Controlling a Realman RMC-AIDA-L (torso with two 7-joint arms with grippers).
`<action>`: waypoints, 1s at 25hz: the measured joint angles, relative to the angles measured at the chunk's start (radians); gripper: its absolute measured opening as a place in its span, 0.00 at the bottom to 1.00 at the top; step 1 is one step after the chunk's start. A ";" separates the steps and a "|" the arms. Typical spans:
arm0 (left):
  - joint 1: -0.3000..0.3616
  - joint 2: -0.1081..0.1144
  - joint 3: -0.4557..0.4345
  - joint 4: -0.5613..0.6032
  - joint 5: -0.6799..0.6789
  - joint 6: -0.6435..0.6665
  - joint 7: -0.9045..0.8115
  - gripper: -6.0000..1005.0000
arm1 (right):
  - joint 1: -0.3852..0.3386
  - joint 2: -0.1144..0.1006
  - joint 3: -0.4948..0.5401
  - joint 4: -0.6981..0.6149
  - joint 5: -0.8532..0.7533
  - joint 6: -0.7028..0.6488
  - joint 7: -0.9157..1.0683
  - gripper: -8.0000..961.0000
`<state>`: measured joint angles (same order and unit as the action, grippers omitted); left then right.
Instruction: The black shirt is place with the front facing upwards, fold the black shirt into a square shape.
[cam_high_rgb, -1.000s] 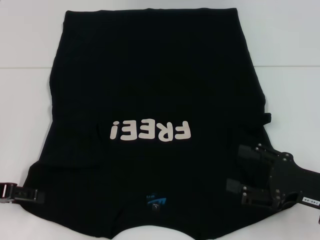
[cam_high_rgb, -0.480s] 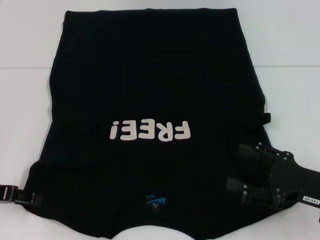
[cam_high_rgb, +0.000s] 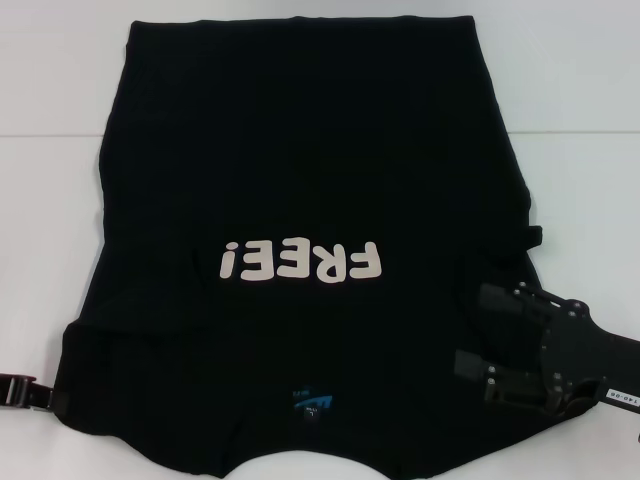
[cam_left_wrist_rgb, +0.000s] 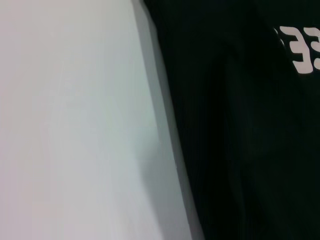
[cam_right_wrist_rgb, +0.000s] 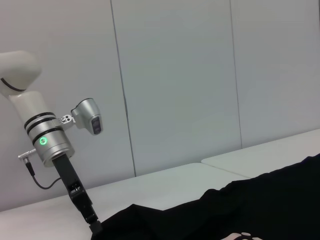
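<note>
Head view: black shirt (cam_high_rgb: 300, 180) flat; left gripper (cam_high_rgb: 45, 398), right gripper (cam_high_rgb: 478, 335) at sleeves, grip unclear.

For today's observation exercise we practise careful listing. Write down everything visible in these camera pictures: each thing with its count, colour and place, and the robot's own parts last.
Large black short-sleeved cloth T-shirt: one, black, spread flat over the table's middle, front up, collar toward the robot.
Cream "FREE!" lettering: one word, cream, on the shirt's chest.
Small blue neck label: one, blue, inside the collar at the near edge.
White table: one, white, under the shirt.
Pale wall panels: several, light grey, behind the table.
Left end effector: one, black, at the shirt's near left sleeve edge.
Right end effector: one, black, over the shirt's near right sleeve.
</note>
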<state>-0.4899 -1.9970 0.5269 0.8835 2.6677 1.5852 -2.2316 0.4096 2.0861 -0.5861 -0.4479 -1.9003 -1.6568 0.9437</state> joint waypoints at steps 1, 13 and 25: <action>0.000 -0.002 -0.001 0.002 -0.002 0.002 0.004 0.34 | 0.000 0.000 0.000 0.000 0.000 0.000 0.000 0.97; -0.002 -0.002 -0.008 0.004 -0.006 0.019 -0.002 0.03 | 0.001 -0.004 0.018 -0.017 0.000 0.007 0.092 0.97; -0.012 0.020 -0.077 0.005 -0.043 0.100 -0.016 0.03 | 0.203 -0.185 0.007 -0.349 -0.517 -0.002 1.331 0.96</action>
<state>-0.5017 -1.9765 0.4501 0.8882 2.6249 1.6857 -2.2473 0.6122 1.9012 -0.5795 -0.7973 -2.4170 -1.6591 2.2747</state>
